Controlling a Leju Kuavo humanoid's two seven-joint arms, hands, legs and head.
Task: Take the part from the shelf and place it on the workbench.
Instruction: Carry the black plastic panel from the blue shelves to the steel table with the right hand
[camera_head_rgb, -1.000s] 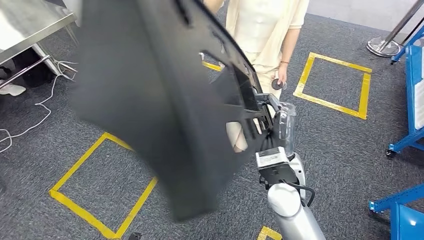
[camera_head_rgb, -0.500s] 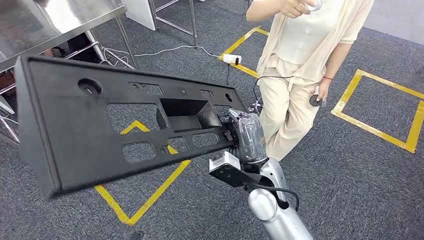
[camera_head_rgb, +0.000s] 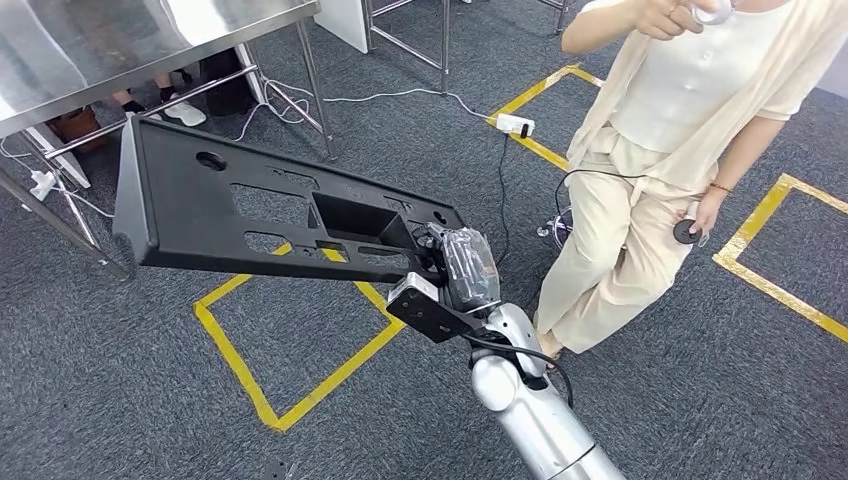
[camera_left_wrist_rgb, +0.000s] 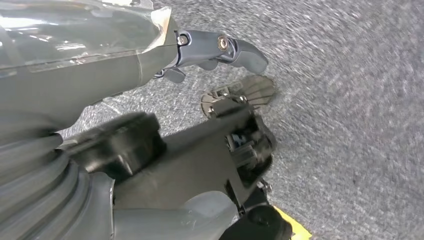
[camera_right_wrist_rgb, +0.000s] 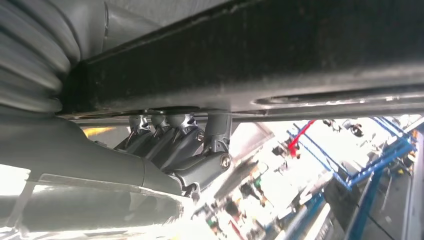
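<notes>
The right hand (camera_head_rgb: 462, 268) grips one end of the black part (camera_head_rgb: 270, 215), holding it above the carpet. The left hand (camera_left_wrist_rgb: 200, 55) hangs with fingers apart, holding nothing.

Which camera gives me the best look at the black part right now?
The head view: the black part shows nearly whole there, cutouts and all, held at one end by the right hand, near the steel workbench. The right wrist view shows just a dark edge above the fingers.
</notes>
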